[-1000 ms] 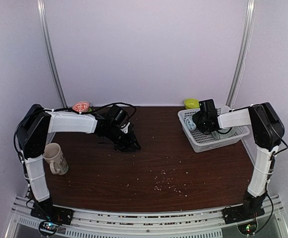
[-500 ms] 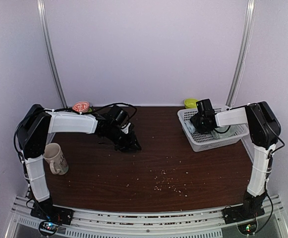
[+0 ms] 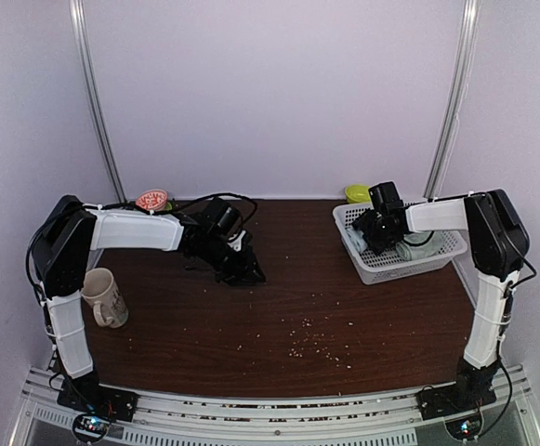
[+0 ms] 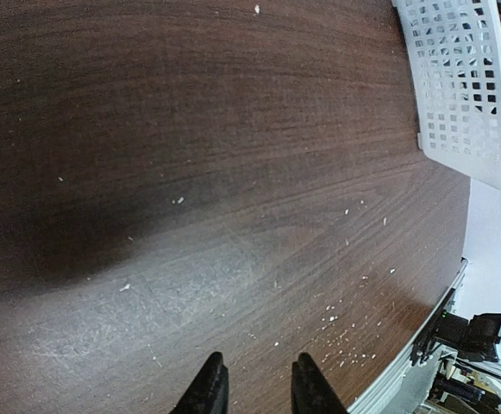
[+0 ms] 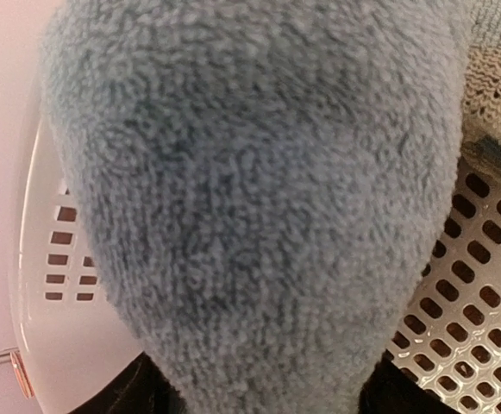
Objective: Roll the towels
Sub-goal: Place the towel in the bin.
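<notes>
The fluffy light blue towel [image 5: 250, 198] lay inside the white plastic basket with holes [image 3: 372, 269], at the far right of the dark brown wooden table [image 3: 279, 316]. The right gripper [image 3: 378, 229] was down in that basket, right on top of the towel. In the right wrist view the blue towel filled almost the whole picture, so it sat straight in front of the claw, very close. The dark tips of the claw peeked out at the bottom, one on each side of the towel. It looked as if they had the towel between them, but I could not tell if they were pinching it or just spread around it. A second cloth, cream and knitted [image 5: 496, 78], lay beside the blue one, to the right.

The towel was bunched up, so I could not tell which way its long side ran.

The left gripper [image 4: 254, 388] was well away, low over the bare middle of the table. Its two fingers were partly open, with a small gap and nothing in it. The basket was far off to its side.

So the right arm was much the nearer one to the towel. I think any rolling would need the flat table, not the basket.
</notes>
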Tool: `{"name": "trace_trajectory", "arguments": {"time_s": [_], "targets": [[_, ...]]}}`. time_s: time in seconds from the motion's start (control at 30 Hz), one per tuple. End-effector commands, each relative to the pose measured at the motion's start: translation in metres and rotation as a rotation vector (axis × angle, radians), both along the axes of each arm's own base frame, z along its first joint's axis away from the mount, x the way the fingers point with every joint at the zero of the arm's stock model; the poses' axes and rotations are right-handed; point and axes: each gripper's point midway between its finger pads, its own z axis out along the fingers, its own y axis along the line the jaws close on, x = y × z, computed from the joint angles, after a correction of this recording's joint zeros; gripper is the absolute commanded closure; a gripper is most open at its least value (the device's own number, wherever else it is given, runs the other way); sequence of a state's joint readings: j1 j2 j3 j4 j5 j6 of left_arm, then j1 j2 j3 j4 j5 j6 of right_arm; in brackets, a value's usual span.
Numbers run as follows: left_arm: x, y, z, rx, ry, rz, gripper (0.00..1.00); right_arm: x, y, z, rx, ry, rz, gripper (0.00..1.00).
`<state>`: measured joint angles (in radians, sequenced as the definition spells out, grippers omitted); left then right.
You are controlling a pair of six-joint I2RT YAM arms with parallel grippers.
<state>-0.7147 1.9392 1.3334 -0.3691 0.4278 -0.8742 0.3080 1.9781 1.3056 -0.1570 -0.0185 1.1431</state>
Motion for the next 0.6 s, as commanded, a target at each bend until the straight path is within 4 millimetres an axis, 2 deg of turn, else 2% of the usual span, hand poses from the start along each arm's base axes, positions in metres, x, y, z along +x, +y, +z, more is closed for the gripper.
{"name": "trace_trajectory", "arguments": {"time_s": [0.0, 0.13, 0.23, 0.27, 0.37, 0.5, 0.57], "targets": [[0.0, -0.005, 0.002, -0.013, -0.004, -0.009, 0.75, -0.008, 0.002, 0.025, 0.025, 0.006, 0.071, 0.27], [0.0, -0.007, 0.0, -0.012, 0.0, -0.012, 0.75, -0.012, 0.002, 0.027, 0.052, 0.008, 0.089, 0.28], [0.0, -0.009, 0.001, -0.015, 0.0, -0.016, 0.75, -0.01, 0.002, 0.025, 0.075, 0.0, 0.081, 0.36], [0.0, -0.01, 0.002, -0.017, -0.003, -0.017, 0.75, -0.009, 0.003, 0.022, 0.085, 0.005, 0.079, 0.4], [-0.001, -0.01, 0.001, -0.015, -0.001, -0.017, 0.75, -0.005, 0.005, 0.015, 0.106, 0.017, 0.073, 0.63], [-0.003, -0.008, 0.0, -0.01, 0.002, -0.015, 0.75, 0.0, 0.008, 0.009, 0.144, 0.024, 0.05, 0.83], [-0.003, -0.008, 0.0, -0.011, 0.004, -0.014, 0.75, 0.001, 0.006, 0.012, 0.16, 0.003, 0.025, 0.92]]}}
